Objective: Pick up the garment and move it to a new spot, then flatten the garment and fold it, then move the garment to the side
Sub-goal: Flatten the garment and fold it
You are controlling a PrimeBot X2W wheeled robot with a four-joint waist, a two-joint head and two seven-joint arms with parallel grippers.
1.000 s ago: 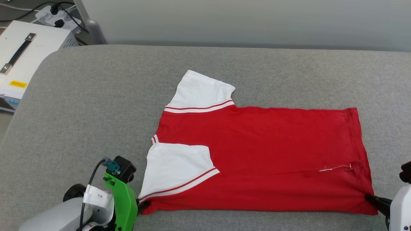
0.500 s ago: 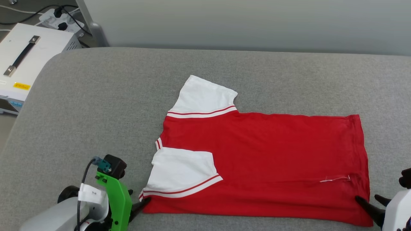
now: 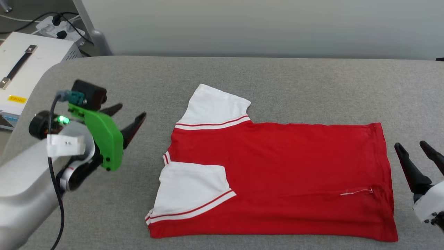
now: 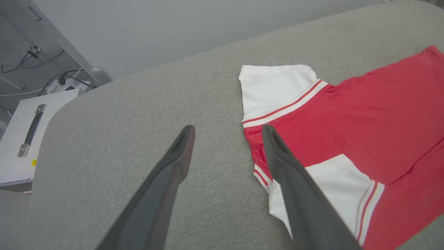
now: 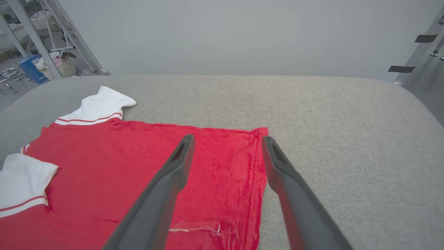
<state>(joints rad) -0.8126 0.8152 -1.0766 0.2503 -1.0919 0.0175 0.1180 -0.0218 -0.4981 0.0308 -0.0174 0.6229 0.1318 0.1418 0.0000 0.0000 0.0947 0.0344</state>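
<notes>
The garment [image 3: 277, 173], a red T-shirt with white sleeves and red-and-white trim, lies flat on the grey surface [image 3: 242, 73], its near long edge folded over with one white sleeve on top. Its plain side faces up. My left gripper [image 3: 131, 114] hangs open above the cloth-covered surface to the left of the collar end, clear of the garment [image 4: 364, 114]. At the right, beside the hem, my right gripper [image 3: 412, 147] is open and empty. In the right wrist view the hem of the garment [image 5: 222, 166] lies between and below the open fingers [image 5: 173, 166].
A white box with a black handle [image 3: 20, 66] stands off the surface's far left corner, with a power strip and cables [image 3: 55, 24] behind it. A pale wall runs along the far edge. Metal frame legs [image 5: 45, 38] and a basket show at far left in the right wrist view.
Both grippers let go of the garment's near corners, opened and rose up and away: left to the far left of the collar, right beside the hem. The garment stays folded in place.
</notes>
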